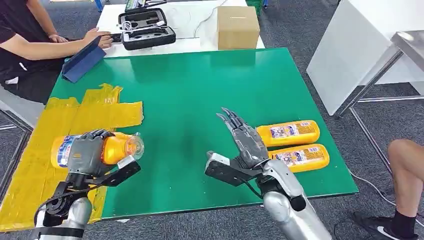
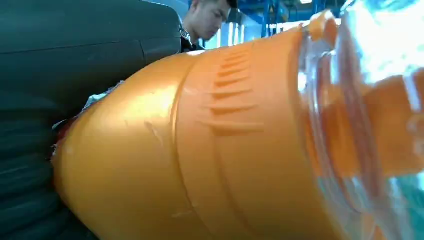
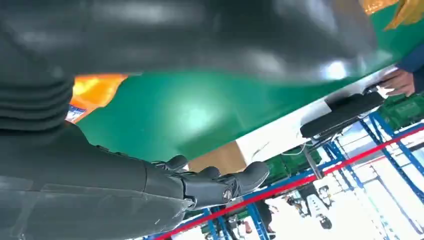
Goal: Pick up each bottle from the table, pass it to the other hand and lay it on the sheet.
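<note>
My left hand (image 1: 86, 150) grips an orange bottle (image 1: 116, 148) with a clear cap, held on its side over the yellow sheet (image 1: 60, 131) at the table's left. In the left wrist view the orange bottle (image 2: 200, 145) looms close against my hand (image 2: 30, 150). My right hand (image 1: 246, 140) is open, fingers stretched flat above the green table (image 1: 200, 90), just left of two more orange bottles, one farther (image 1: 289, 132) and one nearer (image 1: 300, 157), lying side by side. The right wrist view shows my open hand (image 3: 210, 182) and a bottle (image 3: 92, 92) edge.
A person (image 1: 25, 45) sits at the far left, a hand by a blue tablet stand (image 1: 82, 62). Behind the table are a black open case (image 1: 145, 27) and a cardboard box (image 1: 237, 26). Another person's leg (image 1: 405, 175) is at the right.
</note>
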Robot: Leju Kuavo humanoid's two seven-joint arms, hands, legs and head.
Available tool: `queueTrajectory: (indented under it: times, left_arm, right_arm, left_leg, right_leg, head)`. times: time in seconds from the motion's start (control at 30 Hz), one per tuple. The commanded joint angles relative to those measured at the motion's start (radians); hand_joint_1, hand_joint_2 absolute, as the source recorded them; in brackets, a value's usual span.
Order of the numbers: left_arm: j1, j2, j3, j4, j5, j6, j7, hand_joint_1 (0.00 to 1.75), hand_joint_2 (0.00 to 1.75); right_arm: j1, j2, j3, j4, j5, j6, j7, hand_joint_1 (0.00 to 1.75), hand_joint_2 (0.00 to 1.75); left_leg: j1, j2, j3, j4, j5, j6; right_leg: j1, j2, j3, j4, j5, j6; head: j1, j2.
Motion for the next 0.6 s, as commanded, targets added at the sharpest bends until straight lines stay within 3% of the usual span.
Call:
queueTrajectory:
  times: [0.03,0.13,0.33,0.6]
  left_arm:
    - [-0.029,0.05,-0.025,0.263,0.006,-0.032,0.01,1.75,1.75]
    - [-0.023,0.048,-0.036,0.375,-0.011,-0.023,0.012,1.75,1.75]
    - [-0.021,0.046,-0.036,0.386,-0.011,-0.009,0.008,1.75,1.75]
    - [-0.029,0.047,-0.041,0.481,-0.02,-0.004,0.01,1.75,1.75]
  right_arm:
    - [0.032,-0.105,-0.013,-0.056,0.027,0.021,0.009,0.0,0.0]
    - [0.064,-0.136,-0.021,-0.077,0.045,0.024,0.014,0.0,0.0]
    - [0.067,-0.137,-0.021,-0.08,0.045,0.023,0.014,0.0,0.0]
    - [0.104,-0.146,-0.032,-0.098,0.068,0.019,0.026,0.0,0.0]
  left_leg:
    - [0.0,-0.001,0.008,-0.001,-0.003,-0.001]
    - [0.0,-0.002,0.007,-0.002,-0.002,-0.001]
    - [-0.001,0.001,0.003,-0.001,-0.001,0.0]
    - [0.0,0.001,0.01,-0.002,-0.004,-0.001]
  right_leg:
    - [0.001,-0.003,0.008,-0.001,-0.003,-0.002]
    - [0.0,-0.003,0.007,-0.002,-0.002,-0.001]
    - [-0.001,0.0,0.003,-0.001,-0.001,-0.001]
    - [0.001,0.0,0.009,-0.002,-0.002,-0.002]
  head:
    - [0.0,0.0]
    - [0.0,0.0]
    - [0.0,0.0]
    - [0.0,0.0]
